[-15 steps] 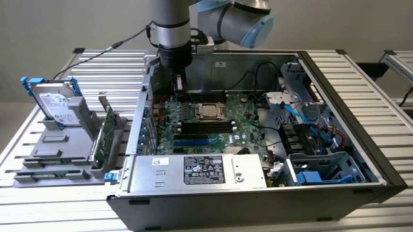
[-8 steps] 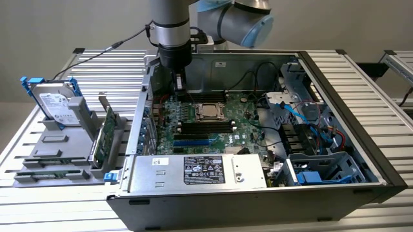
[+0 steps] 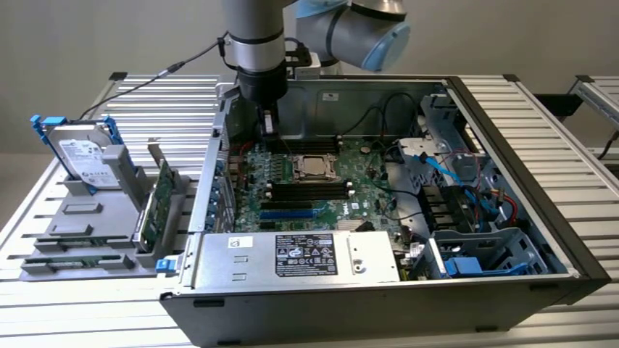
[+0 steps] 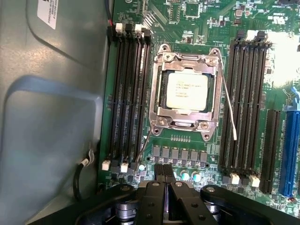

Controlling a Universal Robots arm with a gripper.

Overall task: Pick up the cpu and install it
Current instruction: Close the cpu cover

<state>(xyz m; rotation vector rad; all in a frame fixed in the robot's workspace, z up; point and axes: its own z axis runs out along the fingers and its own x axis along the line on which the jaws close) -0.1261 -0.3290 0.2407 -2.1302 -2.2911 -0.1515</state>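
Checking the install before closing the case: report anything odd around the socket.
The cpu lies flat and square in its socket. What stands out: two thin wire levers slant away from the socket frame instead of lying latched along it. No damage shows. The gripper is shut and empty.

This looks like a robotics lab set up for computer assembly, not a home or an office. A desktop computer case (image 3: 503,239) lies on its side with the panel off, on a desk (image 3: 97,319) of ribbed aluminium slats. Inside the case the motherboard (image 3: 320,181) is bare, with the cpu (image 4: 187,91) lying in its socket between rows of memory slots (image 4: 129,93). An industrial robot arm (image 3: 256,43) comes down into the case near its far wall. Beside the case, on the exterior view's left, a grey moulded fixture (image 3: 87,232) holds a hard drive (image 3: 82,156) and an expansion card (image 3: 159,196) upright.
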